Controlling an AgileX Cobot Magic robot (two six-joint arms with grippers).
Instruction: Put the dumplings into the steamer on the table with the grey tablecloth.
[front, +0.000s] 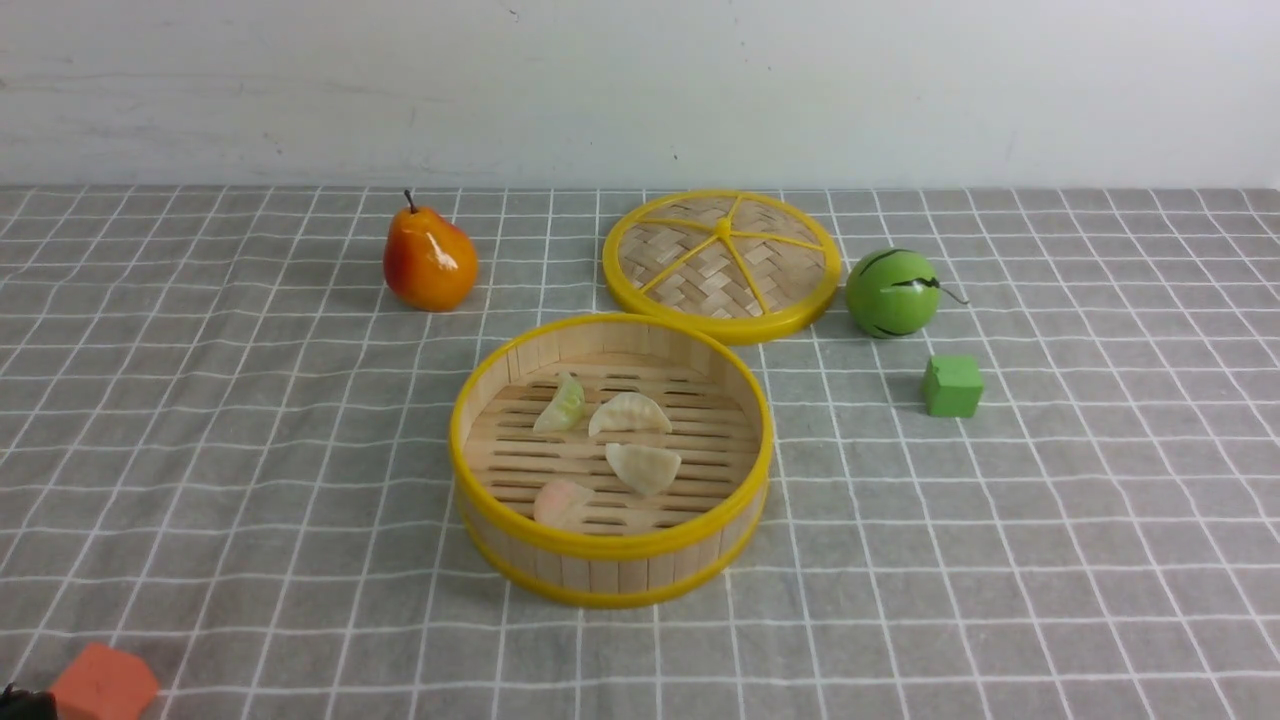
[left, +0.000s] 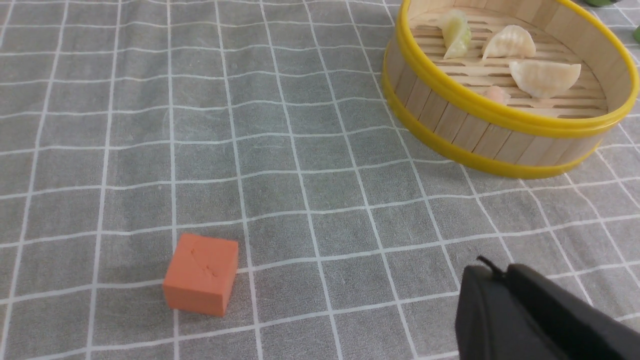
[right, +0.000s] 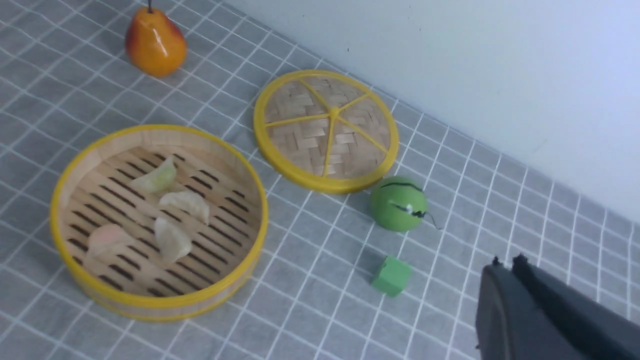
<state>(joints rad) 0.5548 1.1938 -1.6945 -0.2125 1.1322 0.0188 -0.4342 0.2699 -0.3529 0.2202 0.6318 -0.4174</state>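
Note:
The steamer stands upright on the grey tablecloth in the middle of the table. Inside it lie the pale green dumpling, two cream dumplings and the pale pink dumpling. They also show in the right wrist view: green, cream, pink. My left gripper is shut and empty, low over the cloth at the front left. My right gripper is shut and empty, well apart from the steamer.
The woven lid lies flat behind the steamer. A pear stands at the back left. A green ball and a green cube are to the right. An orange cube sits at the front left, by my left gripper.

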